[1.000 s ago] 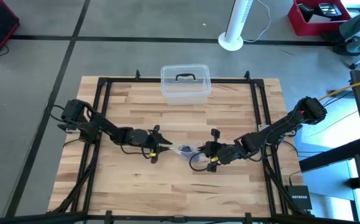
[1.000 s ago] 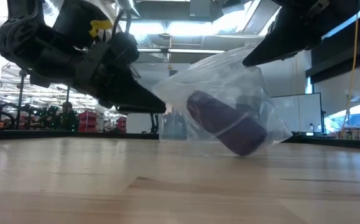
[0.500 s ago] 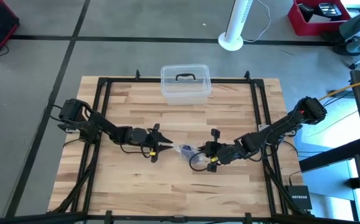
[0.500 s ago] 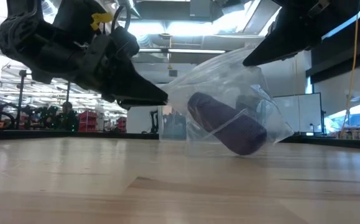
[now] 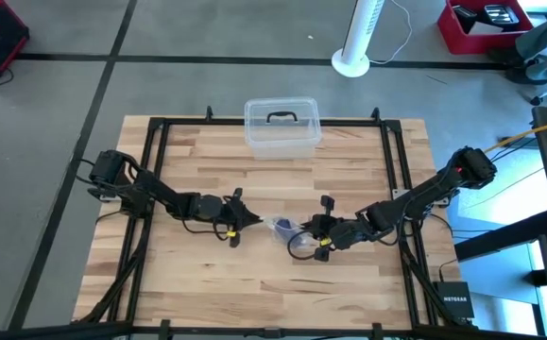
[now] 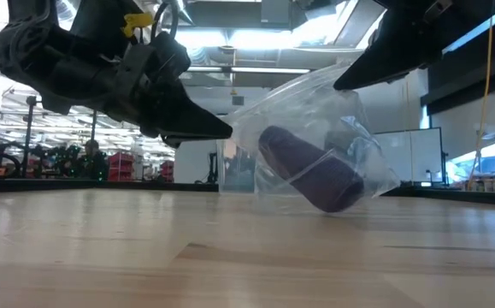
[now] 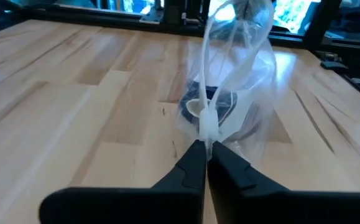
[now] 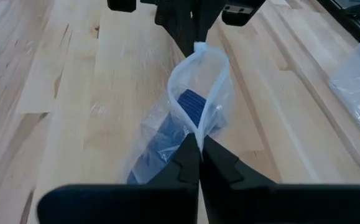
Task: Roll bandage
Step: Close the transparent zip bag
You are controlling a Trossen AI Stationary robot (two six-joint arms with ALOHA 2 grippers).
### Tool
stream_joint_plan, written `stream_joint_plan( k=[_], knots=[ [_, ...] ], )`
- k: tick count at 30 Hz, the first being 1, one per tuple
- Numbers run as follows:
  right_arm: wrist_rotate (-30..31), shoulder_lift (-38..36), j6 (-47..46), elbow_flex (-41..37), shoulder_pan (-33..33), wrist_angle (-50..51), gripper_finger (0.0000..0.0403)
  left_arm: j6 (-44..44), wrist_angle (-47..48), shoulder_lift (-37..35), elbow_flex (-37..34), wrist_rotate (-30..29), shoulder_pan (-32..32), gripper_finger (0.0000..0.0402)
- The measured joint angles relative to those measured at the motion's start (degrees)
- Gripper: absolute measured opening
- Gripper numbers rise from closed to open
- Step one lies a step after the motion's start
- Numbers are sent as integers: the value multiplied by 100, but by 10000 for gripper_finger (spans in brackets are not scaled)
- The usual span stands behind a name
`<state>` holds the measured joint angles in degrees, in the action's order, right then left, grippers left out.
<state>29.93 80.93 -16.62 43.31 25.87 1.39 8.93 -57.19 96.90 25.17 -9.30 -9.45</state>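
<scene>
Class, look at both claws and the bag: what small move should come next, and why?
Probably open the right claw to let go of the rim, while the left keeps hold of the bag. The left claw and right claw are each shut on opposite sides of the bag's rim, and the bandage sits rolled inside it, so it cannot be reached until a claw is free.

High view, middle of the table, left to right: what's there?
Left gripper, shut on the plastic bag → bag with the bandage inside → right gripper, shut on the bag's other side.
</scene>
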Motion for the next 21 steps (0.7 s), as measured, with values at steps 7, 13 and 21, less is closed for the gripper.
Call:
stream_joint_plan(
  k=[7,13,21],
  knots=[
    [-301,-251,-118,466,-2,1185,54,70,-56,-3,74,-35,-50,1],
    [-154,-459,72,1828,-14,2799,135,164,-5,-4,87,-98,-252,0],
    [-1465,495,1448,1994,-817,586,171,68,-48,-4,189,-162,-480,0]
  ],
)
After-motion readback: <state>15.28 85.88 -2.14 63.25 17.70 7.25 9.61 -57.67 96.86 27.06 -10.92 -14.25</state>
